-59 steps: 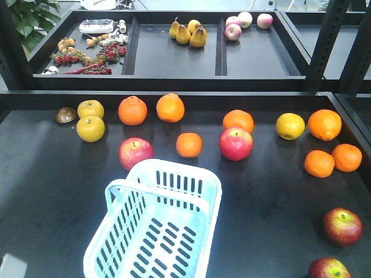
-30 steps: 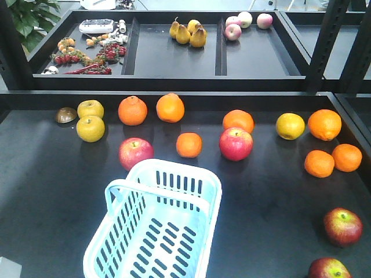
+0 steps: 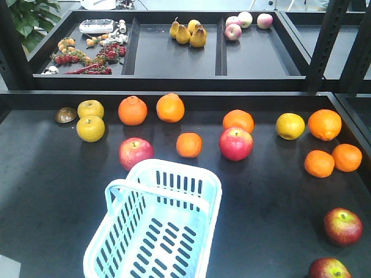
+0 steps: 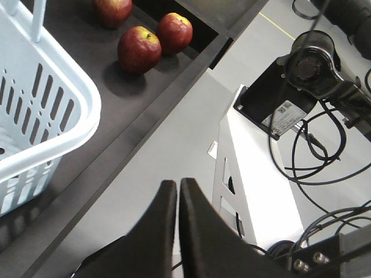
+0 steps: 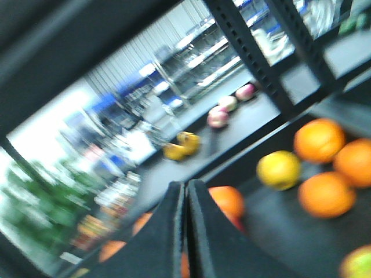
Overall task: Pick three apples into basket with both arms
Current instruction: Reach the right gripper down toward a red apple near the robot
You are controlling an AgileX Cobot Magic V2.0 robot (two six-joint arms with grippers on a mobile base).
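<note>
The basket (image 3: 174, 165) points its long axis away from the table's (image 3: 46, 174) front edge. The left gripper (image 4: 177, 186) is closed and empty, and the blurred right gripper (image 5: 185, 188) seems so too.

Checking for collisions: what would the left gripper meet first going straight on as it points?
The left gripper would likely meet grey floor just outside the table edge; depth is unclear.

The basket (image 3: 152, 226) is coloured pale blue and patterned with rows of slots. The three apples (image 4: 139, 49) are coloured dark maroon-red, streaked yellowish at the stem. The surface (image 3: 46, 174) is finished black. The oranges (image 3: 133, 110) are coloured bright orange.
</note>
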